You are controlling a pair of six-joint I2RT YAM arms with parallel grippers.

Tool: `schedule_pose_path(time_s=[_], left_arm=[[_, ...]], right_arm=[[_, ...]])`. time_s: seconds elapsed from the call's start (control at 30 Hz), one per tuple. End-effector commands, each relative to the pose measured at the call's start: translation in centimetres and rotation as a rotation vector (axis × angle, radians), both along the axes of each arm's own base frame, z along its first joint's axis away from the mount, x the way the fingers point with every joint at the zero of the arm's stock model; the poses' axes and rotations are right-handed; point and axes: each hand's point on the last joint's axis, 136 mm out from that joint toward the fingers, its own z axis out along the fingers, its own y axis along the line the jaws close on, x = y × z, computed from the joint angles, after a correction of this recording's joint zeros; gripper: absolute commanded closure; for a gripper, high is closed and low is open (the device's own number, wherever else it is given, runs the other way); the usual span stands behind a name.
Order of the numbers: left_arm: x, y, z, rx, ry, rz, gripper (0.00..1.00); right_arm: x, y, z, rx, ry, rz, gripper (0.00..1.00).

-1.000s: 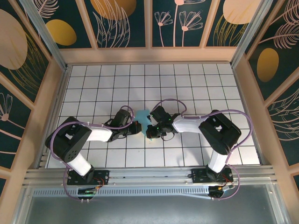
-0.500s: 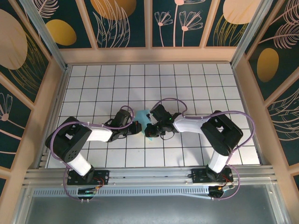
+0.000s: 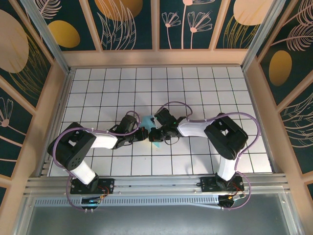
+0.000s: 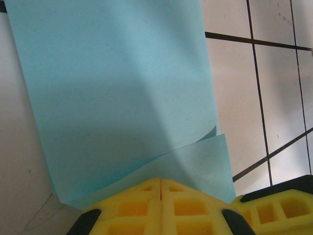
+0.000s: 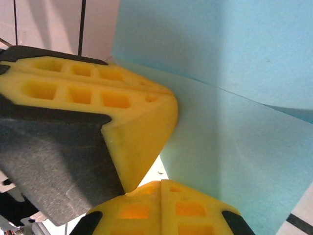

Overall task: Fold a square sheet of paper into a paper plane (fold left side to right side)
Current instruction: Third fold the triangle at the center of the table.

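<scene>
As they angle inward, left claw point(image 3: 143, 133) meets right claw point(image 3: 153, 135).

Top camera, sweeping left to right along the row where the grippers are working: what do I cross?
left arm → left gripper → right gripper → right arm. The blue paper lies beneath both grippers, so it has no clear slot.

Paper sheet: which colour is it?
The paper is plain light turquoise-blue, best seen in the left wrist view.
</scene>
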Motion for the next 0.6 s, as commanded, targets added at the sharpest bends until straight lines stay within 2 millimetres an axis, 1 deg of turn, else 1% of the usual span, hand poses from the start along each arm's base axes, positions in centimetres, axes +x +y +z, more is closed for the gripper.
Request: schedule_pose_path(time_s=[0.0,0.13,0.27,0.47,0.57], left_arm=[[-0.8,1.6,-2.5,0.078,0.052,0.038,1.0],[-0.8,1.8,-2.7,0.089,0.06,0.054,1.0],[-0.7,2.1,-2.7,0.101,0.06,0.066,1.0],[-0.8,2.5,-3.0,0.118,0.062,0.073,1.0],[-0.8,2.6,-3.1,0.126,0.062,0.077,1.0]], right_arm=[[0.9,0.5,-0.4,-0.014,-0.022,-0.006,1.0],[0.2,-0.4,-1.6,-0.057,0.004,-0.006,1.0],[-1.0,-1.8,-2.6,-0.104,0.034,0.002,1.0],[-2.9,-3.2,-2.9,-0.145,0.06,0.021,1.0],[-3.6,-3.8,-3.1,-0.164,0.066,0.021,1.0]])
